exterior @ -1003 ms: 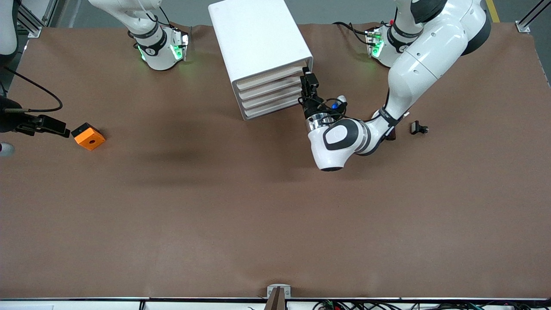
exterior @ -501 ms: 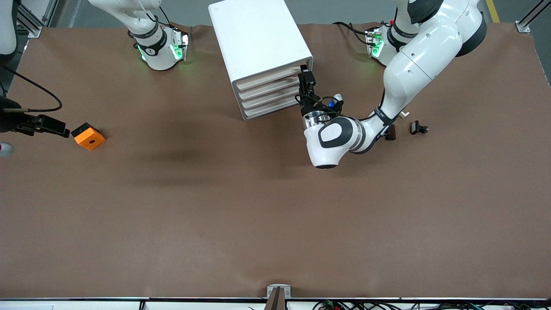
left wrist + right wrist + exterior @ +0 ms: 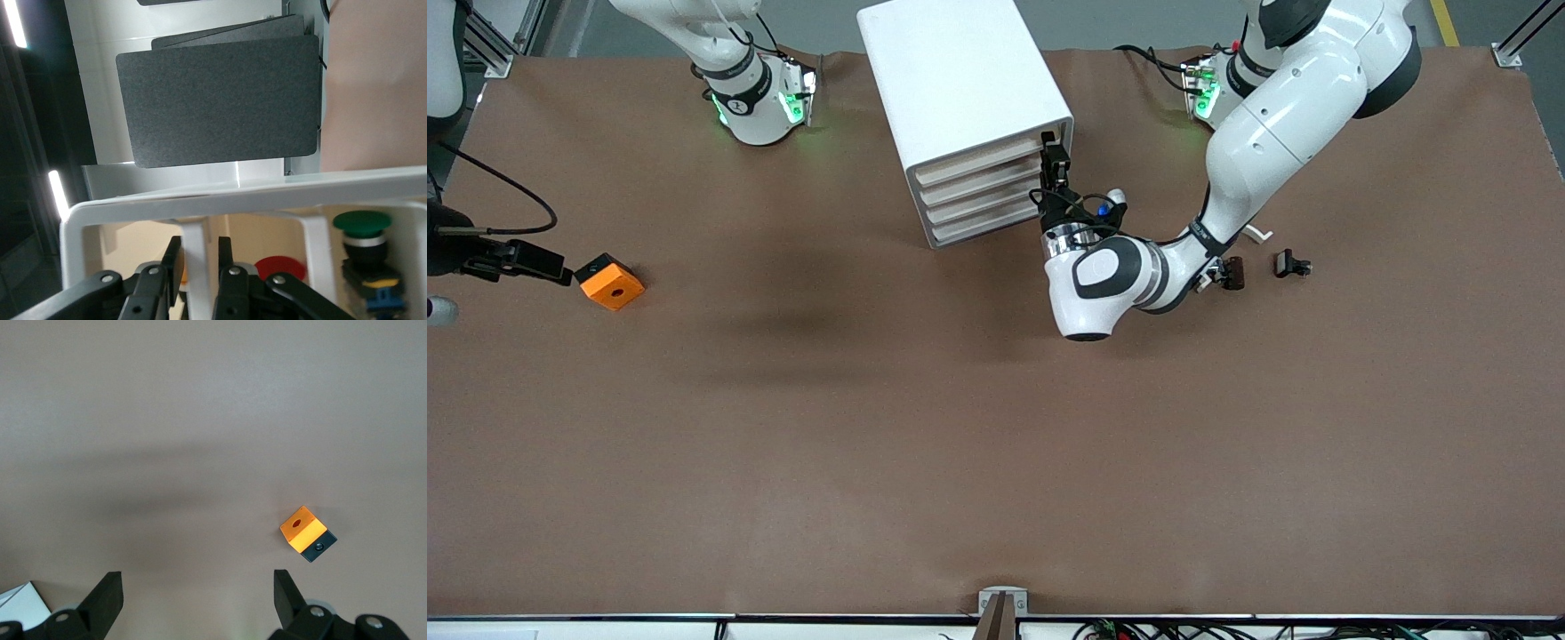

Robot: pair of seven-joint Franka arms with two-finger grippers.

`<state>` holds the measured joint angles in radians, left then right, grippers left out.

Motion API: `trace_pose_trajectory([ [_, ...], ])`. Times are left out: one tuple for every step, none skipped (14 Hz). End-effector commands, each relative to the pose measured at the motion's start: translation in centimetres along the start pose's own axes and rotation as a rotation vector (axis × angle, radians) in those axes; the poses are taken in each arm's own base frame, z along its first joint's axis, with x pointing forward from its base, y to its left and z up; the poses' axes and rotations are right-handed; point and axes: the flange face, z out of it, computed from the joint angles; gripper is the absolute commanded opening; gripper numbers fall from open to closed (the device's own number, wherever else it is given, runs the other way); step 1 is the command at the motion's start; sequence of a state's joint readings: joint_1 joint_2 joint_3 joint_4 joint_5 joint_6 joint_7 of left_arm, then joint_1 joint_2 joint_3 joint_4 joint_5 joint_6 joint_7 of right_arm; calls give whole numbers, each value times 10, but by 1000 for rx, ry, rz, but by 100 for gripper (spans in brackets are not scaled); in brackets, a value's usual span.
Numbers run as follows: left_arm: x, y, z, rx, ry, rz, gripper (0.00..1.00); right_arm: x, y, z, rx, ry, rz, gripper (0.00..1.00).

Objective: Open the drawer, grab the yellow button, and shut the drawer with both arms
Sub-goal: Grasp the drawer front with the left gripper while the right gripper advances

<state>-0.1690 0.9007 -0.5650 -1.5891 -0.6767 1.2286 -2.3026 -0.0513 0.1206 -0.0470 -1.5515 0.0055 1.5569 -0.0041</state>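
Note:
The white cabinet (image 3: 969,84) stands at the back of the table with its four beige drawer fronts pushed in. The drawer (image 3: 978,158) is the topmost one. My left gripper (image 3: 1049,153) is at this drawer's end toward the left arm's side. In the left wrist view my left gripper (image 3: 199,257) is closing on a white upright bar (image 3: 195,240) of the drawer front. The button is hidden. My right gripper (image 3: 562,272) hangs open over the table at the right arm's end, beside the orange block (image 3: 609,281). In the right wrist view my right gripper (image 3: 198,585) has nothing between its fingers.
The orange block (image 3: 303,530) has a black hole in it. Two small black clips (image 3: 1291,264) (image 3: 1232,271) lie by the left arm's elbow. Inside the white frame (image 3: 240,200) sit a green-capped push button (image 3: 362,230) and a red round part (image 3: 280,268).
The left arm has shifted toward the cabinet, and its fingers have closed in on the white bar. The right arm and the orange block have stayed put.

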Motion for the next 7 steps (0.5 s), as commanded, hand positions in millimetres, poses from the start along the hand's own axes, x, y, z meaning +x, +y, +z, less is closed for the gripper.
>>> trace_pose_trajectory([
  [-1, 9, -4, 5, -5, -48, 16, 4, -2, -3, -3, 3, 73, 100],
  [0, 9, -5, 4, -7, -52, 12, 4, -3, -4, -8, 3, 81, 100],
  [1, 10, -5, 5, -6, -57, 12, 4, -1, -4, -8, 5, 79, 100],
  [1, 10, -5, 5, -7, -61, 10, 5, 1, -3, -14, 5, 81, 100],
  [2, 12, -5, 4, -7, -65, 10, 8, 2, -3, -41, 24, 76, 100],
  [1, 12, -4, 4, -4, -65, 9, 11, 1, -6, -66, 58, 74, 100],
  [0, 11, -4, 2, -4, -63, 9, 11, -1, -6, -72, 59, 80, 100],
])
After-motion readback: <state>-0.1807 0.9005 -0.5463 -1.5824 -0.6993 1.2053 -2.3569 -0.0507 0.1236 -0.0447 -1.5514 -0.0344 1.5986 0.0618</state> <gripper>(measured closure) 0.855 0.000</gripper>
